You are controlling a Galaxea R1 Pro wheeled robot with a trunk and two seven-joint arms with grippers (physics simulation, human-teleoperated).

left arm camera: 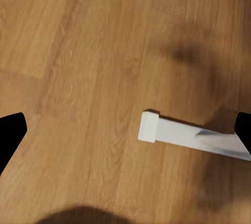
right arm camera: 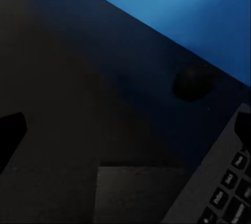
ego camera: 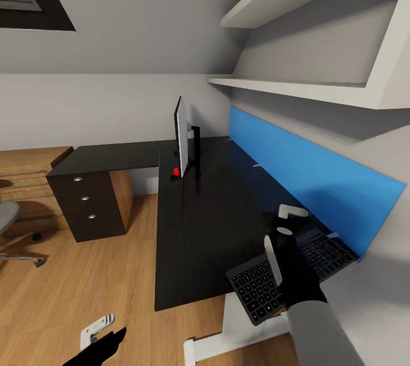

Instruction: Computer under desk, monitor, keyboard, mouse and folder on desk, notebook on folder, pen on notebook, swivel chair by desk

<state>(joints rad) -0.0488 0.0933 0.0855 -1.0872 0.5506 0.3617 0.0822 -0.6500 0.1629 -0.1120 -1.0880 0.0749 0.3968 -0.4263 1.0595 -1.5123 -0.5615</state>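
Note:
The black L-shaped desk (ego camera: pixel 193 229) carries the monitor (ego camera: pixel 183 137), seen edge-on near its inner corner. At the near right corner lies the keyboard (ego camera: pixel 267 286), angled, one corner past the front edge. My right gripper (ego camera: pixel 283 234) hovers open just above the keyboard's far end. In the right wrist view the small black mouse (right arm camera: pixel 194 82) rests by the blue panel, beyond the keyboard (right arm camera: pixel 225 192), and my right gripper (right arm camera: pixel 125 130) holds nothing. A flat grey rectangle (right arm camera: pixel 144 195) lies beside the keyboard; I cannot tell whether it is the notebook. The swivel chair (ego camera: pixel 8 221) stands at the far left. The computer, folder and pen are out of view.
My left gripper (ego camera: pixel 102 334) hangs low and open over the wood floor (left arm camera: pixel 94 51), near the desk's white foot (left arm camera: pixel 157 128). A blue wall panel (ego camera: pixel 319 178) backs the desk, with white shelves (ego camera: pixel 296 90) above. The drawer unit (ego camera: pixel 88 201) stands under the desk's left wing.

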